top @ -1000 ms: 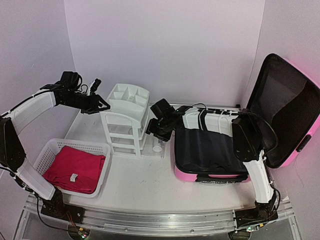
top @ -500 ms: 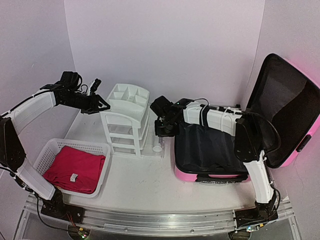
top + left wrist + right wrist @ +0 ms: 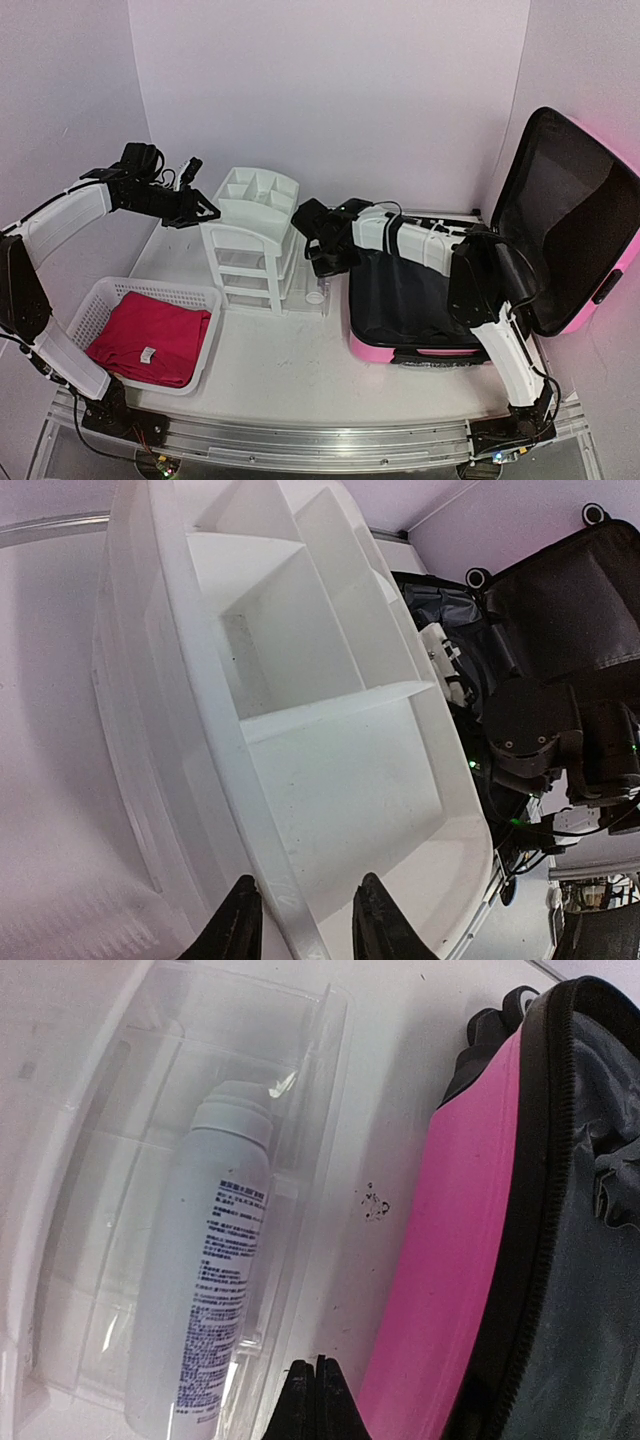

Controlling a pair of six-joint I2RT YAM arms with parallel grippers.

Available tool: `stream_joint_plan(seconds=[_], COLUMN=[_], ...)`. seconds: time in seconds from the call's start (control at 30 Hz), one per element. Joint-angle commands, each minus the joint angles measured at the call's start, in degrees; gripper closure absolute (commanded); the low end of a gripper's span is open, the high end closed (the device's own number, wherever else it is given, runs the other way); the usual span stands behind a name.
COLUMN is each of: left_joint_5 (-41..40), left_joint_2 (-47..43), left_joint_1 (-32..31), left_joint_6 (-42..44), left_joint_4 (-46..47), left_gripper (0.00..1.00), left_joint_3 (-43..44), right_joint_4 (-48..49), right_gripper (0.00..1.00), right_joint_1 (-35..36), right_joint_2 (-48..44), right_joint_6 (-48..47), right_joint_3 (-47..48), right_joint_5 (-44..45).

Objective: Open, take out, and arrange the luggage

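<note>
The luggage lies open at the desk's right, lid raised, its lining apparently bare; the drawer organizer holds a bottle and the basket a red garment, so little seems left. The left claw hangs part open at the organizer's rim; the right claw is closed and empty beside the luggage

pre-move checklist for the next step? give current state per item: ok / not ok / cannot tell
1. Luggage open, lid propped up: ok.
2. Right gripper shut, nothing in it: ok.
3. Bottle lying in the clear drawer, free of the fingers: ok.
4. Right gripper clear of the pink shell: close beside it, contact cannot tell.
5. Left gripper part open at the organizer top rim, not clamped: ok.
6. Items inside the luggage: cannot tell, only black lining shows.
</note>
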Motion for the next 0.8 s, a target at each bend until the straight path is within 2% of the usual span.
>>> stream_joint_plan(seconds=[0.0,0.1,0.2,0.43,0.77], left_joint_5=[-1.12,-1.10,-1.09,-1.50,-2.39], left_joint_2=[-0.54,-0.54,-0.49,-0.72,-0.15], left_joint_1=[0.28,0.26,0.27,0.26,0.26], left_joint_6=[0.58,0.53,0.53,0.71,1.06], left_joint_4=[-1.66,-1.64,-1.61,-1.66,-1.62], left_gripper=[0.68,0.68,0.68,0.68,0.68], left_joint_3=[-1.29,-1.29,-1.25,-1.38,-1.45], right_joint_4=[-0.95,-1.13,0.56,20.10,36.00], right_gripper=[1.00,0.99,0.99,0.99,0.81], right_joint_1=[0.19,0.11,-0.09,-0.20,-0.33], right_joint_2=[2.78,4.40,5.15,4.39,10.82], right_joint_6=[-1.30,-0.15,3.43,9.38,16.88], right_joint_3=[4.47,5.35,5.33,-1.34,2.36], right_joint_5=[4.82,4.96,-0.16,-16.12,-30.24])
